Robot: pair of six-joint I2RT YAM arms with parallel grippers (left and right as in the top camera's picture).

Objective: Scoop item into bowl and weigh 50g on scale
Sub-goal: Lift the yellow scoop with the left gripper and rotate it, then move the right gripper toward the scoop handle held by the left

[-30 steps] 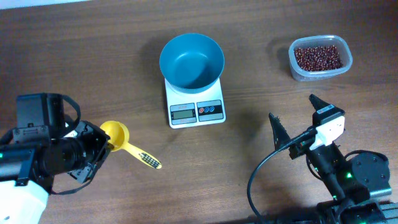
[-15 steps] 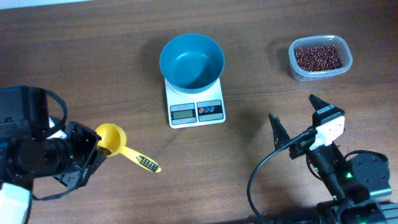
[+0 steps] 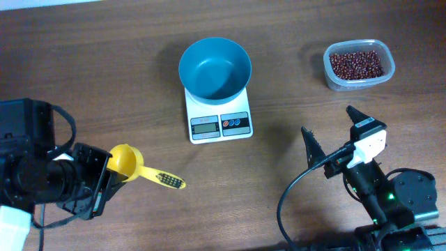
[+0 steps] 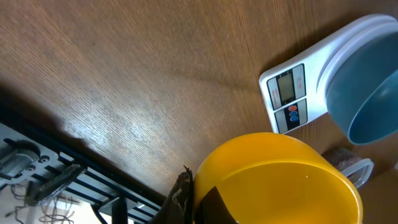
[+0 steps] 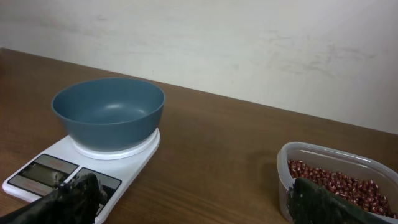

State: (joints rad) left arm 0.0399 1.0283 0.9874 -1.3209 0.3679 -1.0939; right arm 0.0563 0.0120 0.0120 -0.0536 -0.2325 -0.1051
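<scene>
The teal-blue bowl (image 3: 214, 67) stands empty on the white scale (image 3: 219, 124) at the table's middle back. The red-brown beans (image 3: 357, 64) lie in a clear tub at the back right. My left gripper (image 3: 104, 169) at the front left is shut on the rim of a yellow scoop (image 3: 126, 162), whose handle points right. In the left wrist view the scoop (image 4: 280, 180) fills the bottom beside one dark finger (image 4: 184, 194), with the scale (image 4: 291, 94) and bowl (image 4: 367, 99) beyond. My right gripper (image 3: 327, 120) is open and empty, front right. Its view shows the bowl (image 5: 109, 109), the scale (image 5: 37, 174) and the beans (image 5: 336, 180).
The clear tub (image 3: 336, 80) holding the beans stands about a hand's width beyond my right gripper. Bare wooden table lies between the scale and the tub and in front of the scale. A black cable (image 3: 293, 192) loops by the right arm.
My left gripper has moved toward the front edge with the yellow scoop, and the scoop's handle has swung a little. The right arm has not moved.
</scene>
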